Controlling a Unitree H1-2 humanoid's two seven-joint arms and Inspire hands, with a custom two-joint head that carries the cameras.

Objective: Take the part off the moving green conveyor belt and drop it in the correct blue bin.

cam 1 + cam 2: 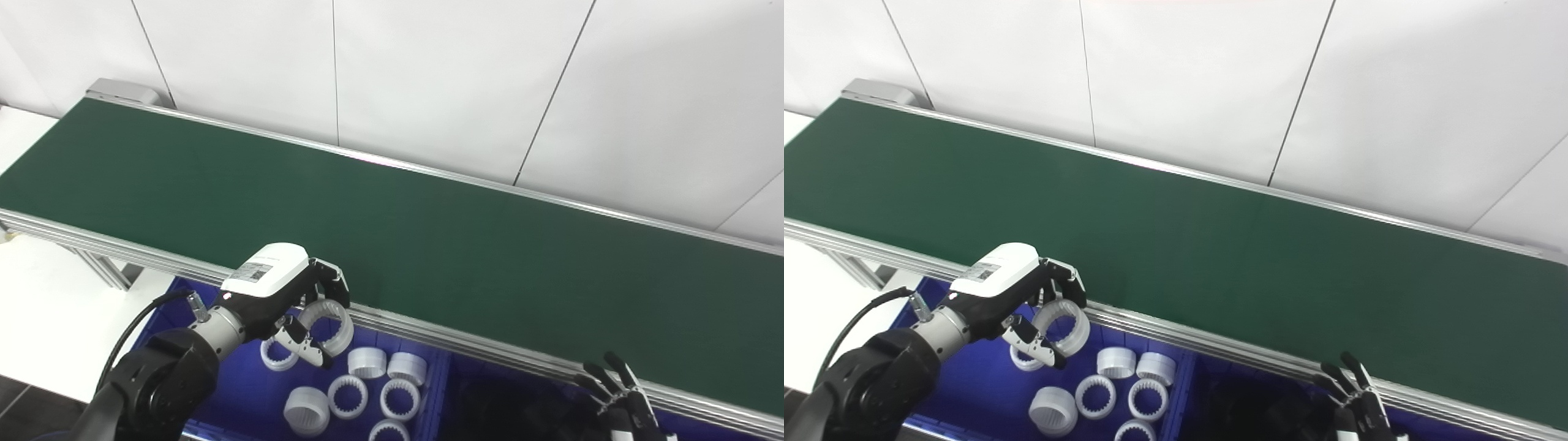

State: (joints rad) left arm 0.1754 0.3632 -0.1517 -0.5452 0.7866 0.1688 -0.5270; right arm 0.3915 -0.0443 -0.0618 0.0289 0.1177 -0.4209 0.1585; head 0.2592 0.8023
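Bare belt (392, 226); rings (367, 386) crowding bin (245, 392)

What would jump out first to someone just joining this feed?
The left hand stands out first, shut on a white toothed ring above the blue bin at lower left, where similar white rings already lie. Behind it the long green conveyor belt runs diagonally across the picture with no part on it. The right hand waits at the bottom right edge, fingers apart.

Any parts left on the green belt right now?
No, the green conveyor belt is bare; the left hand holds a white toothed ring above the blue bin.
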